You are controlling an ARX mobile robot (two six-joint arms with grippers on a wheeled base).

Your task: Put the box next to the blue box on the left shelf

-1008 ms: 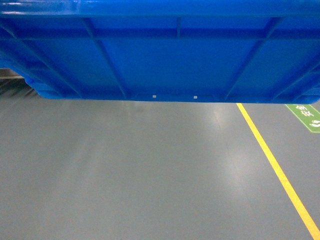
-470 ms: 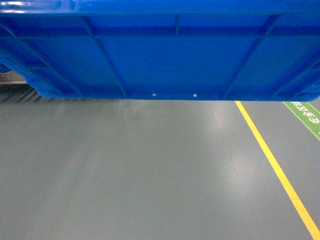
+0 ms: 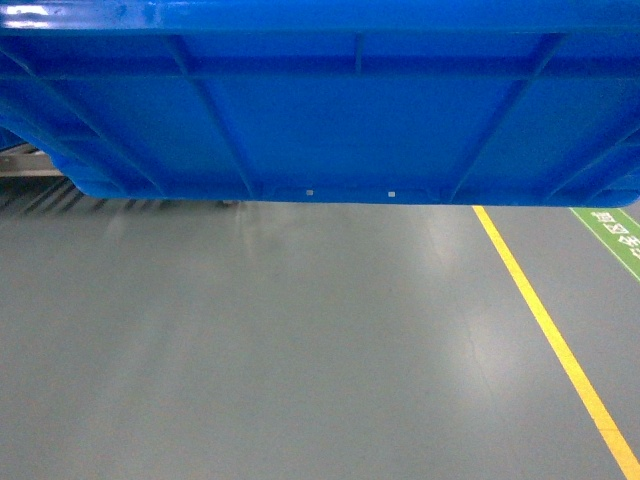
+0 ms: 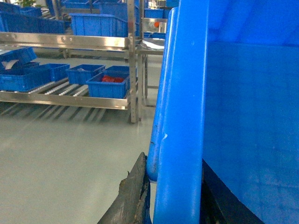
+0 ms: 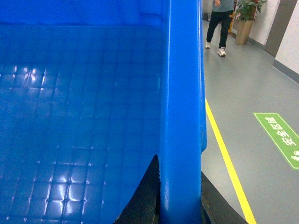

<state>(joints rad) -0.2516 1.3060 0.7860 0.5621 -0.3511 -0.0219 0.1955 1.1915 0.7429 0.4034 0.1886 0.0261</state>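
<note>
Both grippers are clamped on the blue crate [image 3: 330, 110], one per side wall. Left gripper [image 4: 173, 196]: dark fingers [image 4: 133, 196] straddle the thick rim, one pad outside the wall, one inside. Right gripper [image 5: 180, 196]: same pinch on the opposite rim, black fingers [image 5: 145, 196] either side of the wall. Crate is held off the grey floor [image 3: 300, 350], filling the top of the head view, ribbed side panel and small bottom notch facing the camera. Its gridded inner floor shows in the right wrist view, nothing visible inside. Flow rack [image 4: 65, 88] is well off to the left in the left wrist view: silver-grey rails with white rollers, several small blue bins [image 4: 108, 84] sitting on them, one holding red parts [image 4: 112, 79]. Head view only catches a sliver of rack at the left edge below the crate. Yellow floor line [image 3: 545, 320] and a green floor marking [image 3: 610, 235] on the right. Person [image 5: 219, 23] walking in the background near a potted plant [image 5: 245, 18].
</note>
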